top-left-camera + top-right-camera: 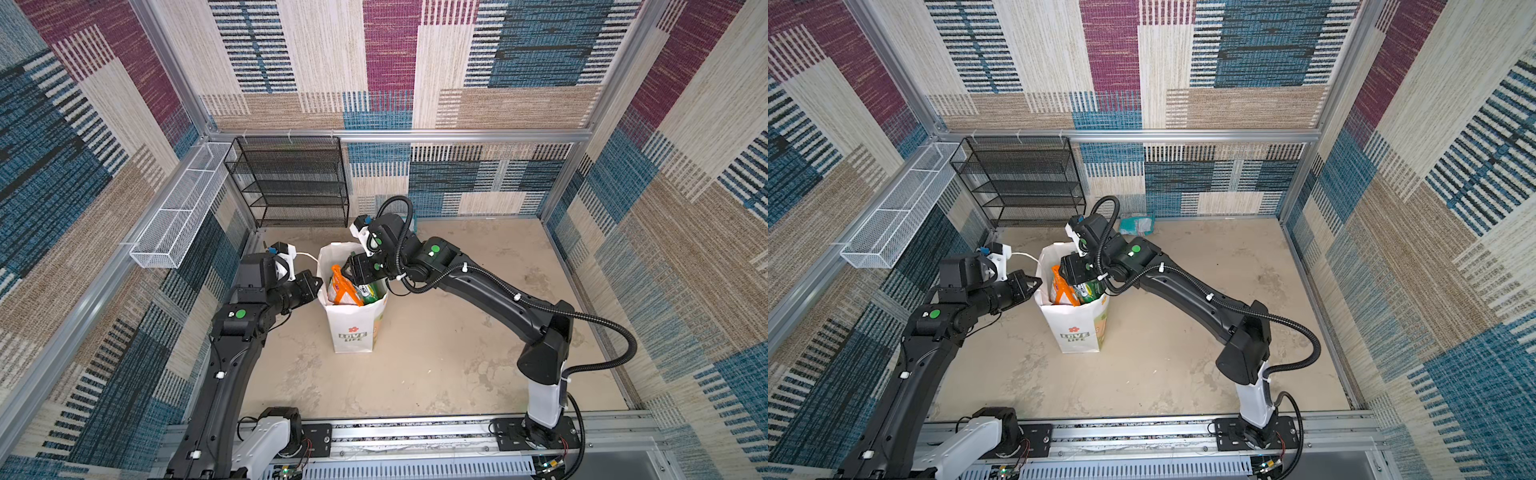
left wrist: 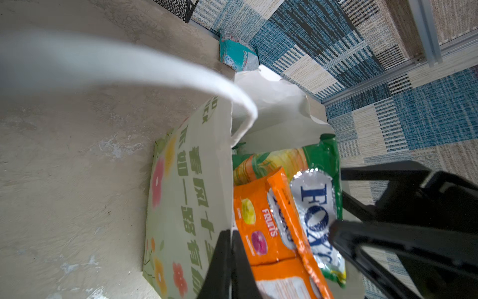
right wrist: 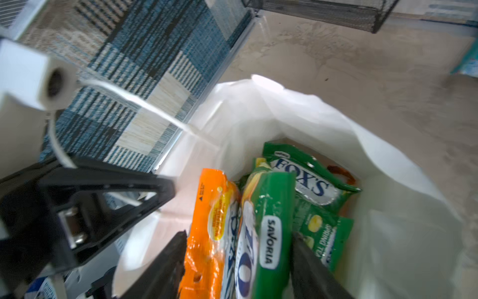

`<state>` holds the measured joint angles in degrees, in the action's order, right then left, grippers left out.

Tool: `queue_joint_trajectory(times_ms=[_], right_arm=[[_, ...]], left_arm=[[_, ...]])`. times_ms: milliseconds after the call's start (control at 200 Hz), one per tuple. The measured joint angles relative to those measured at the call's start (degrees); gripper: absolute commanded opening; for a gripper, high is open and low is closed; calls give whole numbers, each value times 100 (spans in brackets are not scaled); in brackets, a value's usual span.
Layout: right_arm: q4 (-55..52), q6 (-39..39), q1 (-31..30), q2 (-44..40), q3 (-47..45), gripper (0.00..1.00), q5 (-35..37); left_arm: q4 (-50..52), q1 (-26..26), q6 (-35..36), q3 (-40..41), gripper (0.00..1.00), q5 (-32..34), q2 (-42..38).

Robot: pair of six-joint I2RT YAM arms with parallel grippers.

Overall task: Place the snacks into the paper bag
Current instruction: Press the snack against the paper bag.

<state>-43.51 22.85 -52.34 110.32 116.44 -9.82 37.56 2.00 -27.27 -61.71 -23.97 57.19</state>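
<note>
Left claw (image 1: pixel 318 284) pressed together on bag (image 1: pixel 353 328) rim. Right claw (image 3: pixel 238 234) in the bag mouth, jaws flanking orange packet (image 3: pixel 207 220) and green packet (image 3: pixel 274 207); clamped or loose, cannot tell. Teal packet (image 1: pixel 1136 224) lies behind it. Packets likely light, floppy, slick: pinch a crimped end seam.

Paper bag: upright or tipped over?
Upright. In a top view the paper bag stands on its base, mouth up, snacks poking out; the left hand pinches its rim.
</note>
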Motion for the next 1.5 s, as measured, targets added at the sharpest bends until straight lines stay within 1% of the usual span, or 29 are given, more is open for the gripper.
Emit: queue_joint_trajectory(times_ms=[60, 160, 285, 376, 471, 566, 711, 806, 921, 1002, 1062, 1117, 1172, 1272, 1352, 1432, 1502], right_arm=[[28, 4, -4, 2, -4, 51, -111], [33, 2, -22, 46, -11, 57, -151], [-42, -44, -87, 205, -11, 57, -144], [-94, -98, -127, 249, -24, 49, -35], [-90, -129, -146, 315, -46, 32, 59], [-70, -129, -155, 424, -76, 21, 251], [-7, -195, -153, 654, -55, 16, 557], [79, -216, -144, 866, -20, 16, 745], [249, -240, -114, 1106, -9, 19, 846], [289, -260, -107, 1270, 79, 23, 874], [264, -284, -105, 1305, 131, 33, 879], [125, -304, -105, 1279, 175, 39, 876], [-63, -358, -105, 1233, 282, 53, 855], [-343, -505, -107, 1067, 636, 74, 699], [-448, -625, -118, 872, 1080, 88, 542], [-468, -787, -105, 793, 1648, 97, 413], [-669, -916, -76, 848, 2291, 99, 284]], left_arm=[[-2, 0, 0, 0, 0, 0, 2], [-9, 0, 0, 0, 0, -2, 13], [-7, 0, 0, 0, 0, 0, 13], [-7, 0, 0, 0, 0, 0, 15], [-7, 0, 0, 0, 0, 0, 20], [-2, 0, 0, 0, 0, 2, 20], [0, 0, 0, 0, 0, 9, 20], [20, -7, 0, 0, 0, 55, 20], [33, -9, 0, 2, 0, 116, 17], [44, -9, 0, 7, 0, 140, 15], [44, -9, 0, 7, 0, 149, 15], [44, -9, 0, 7, 0, 127, 13], [39, -4, 0, 7, 0, 105, 11], [4, -4, 0, 7, 0, 83, 9], [-7, -4, -2, 7, 0, 81, 9], [-7, 0, -2, 7, 0, 81, 7], [-7, 0, -2, 7, 0, 81, 7]])
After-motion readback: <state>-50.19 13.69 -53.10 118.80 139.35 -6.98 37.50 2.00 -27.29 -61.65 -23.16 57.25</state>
